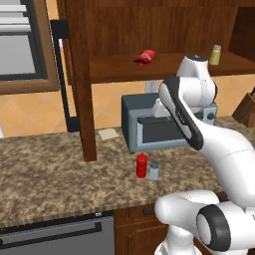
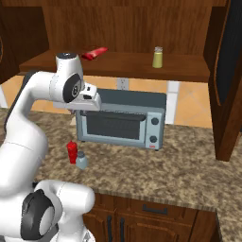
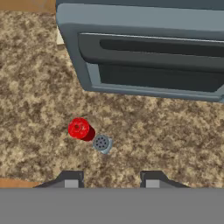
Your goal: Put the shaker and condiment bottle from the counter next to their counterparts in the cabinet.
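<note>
The red condiment bottle point(image 1: 142, 165) point(image 2: 72, 152) point(image 3: 79, 128) and the pale blue-grey shaker point(image 1: 154, 171) point(image 2: 81, 160) point(image 3: 102, 143) stand upright, touching side by side, on the granite counter point(image 1: 60, 174) in front of the toaster oven. My gripper point(image 3: 111, 179) hangs high above them and looks straight down, its fingertips apart with nothing between them. On the cabinet shelf point(image 1: 114, 67) lie the counterparts: a flattish red item point(image 1: 145, 57) point(image 2: 94, 53) and, further right, a yellow-green shaker point(image 1: 215, 55) point(image 2: 157, 57).
A grey toaster oven point(image 1: 149, 124) point(image 2: 123, 118) point(image 3: 148, 52) stands just behind the two bottles, under the shelf. The cabinet's thick post point(image 1: 82, 89) comes down to the counter at the left. A knife block point(image 1: 246, 109) sits at the far right.
</note>
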Robot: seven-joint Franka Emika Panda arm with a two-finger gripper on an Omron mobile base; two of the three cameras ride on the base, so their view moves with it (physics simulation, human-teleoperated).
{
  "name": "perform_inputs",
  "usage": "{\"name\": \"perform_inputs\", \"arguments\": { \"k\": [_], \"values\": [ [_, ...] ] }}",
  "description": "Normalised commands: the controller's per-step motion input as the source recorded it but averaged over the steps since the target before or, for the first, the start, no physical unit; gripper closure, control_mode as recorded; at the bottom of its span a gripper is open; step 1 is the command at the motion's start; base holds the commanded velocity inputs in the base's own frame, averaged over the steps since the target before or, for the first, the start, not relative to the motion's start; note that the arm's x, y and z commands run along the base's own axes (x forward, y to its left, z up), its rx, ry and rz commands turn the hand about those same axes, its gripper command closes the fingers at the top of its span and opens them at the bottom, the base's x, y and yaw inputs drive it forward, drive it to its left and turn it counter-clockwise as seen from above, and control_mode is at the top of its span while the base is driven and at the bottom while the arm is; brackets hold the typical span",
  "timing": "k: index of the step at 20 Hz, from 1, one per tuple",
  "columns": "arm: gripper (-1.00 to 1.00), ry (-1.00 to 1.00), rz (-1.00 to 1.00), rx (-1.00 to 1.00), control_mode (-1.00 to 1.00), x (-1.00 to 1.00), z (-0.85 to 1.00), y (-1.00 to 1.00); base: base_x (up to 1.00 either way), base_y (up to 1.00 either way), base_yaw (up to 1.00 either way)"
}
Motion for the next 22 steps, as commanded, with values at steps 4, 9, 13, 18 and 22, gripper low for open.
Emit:
{"name": "perform_inputs", "arguments": {
  "k": [4,9,13,18,22],
  "values": [
    [-1.0,-0.13,0.0,0.02,-1.0,-0.45,-0.03,-0.16,0.0,0.0,0.0],
    [-1.0,-0.42,-0.02,0.24,-1.0,-0.93,-0.28,-0.8,0.0,0.0,0.0],
    [-1.0,-0.31,0.25,0.1,-1.0,-0.4,-0.91,-0.68,0.0,0.0,0.0],
    [-1.0,-0.31,0.56,0.06,-1.0,-0.06,-0.75,-0.42,0.0,0.0,0.0],
    [-1.0,-0.36,0.51,0.21,-1.0,0.0,-0.09,-0.64,0.0,0.0,0.0]
  ]
}}
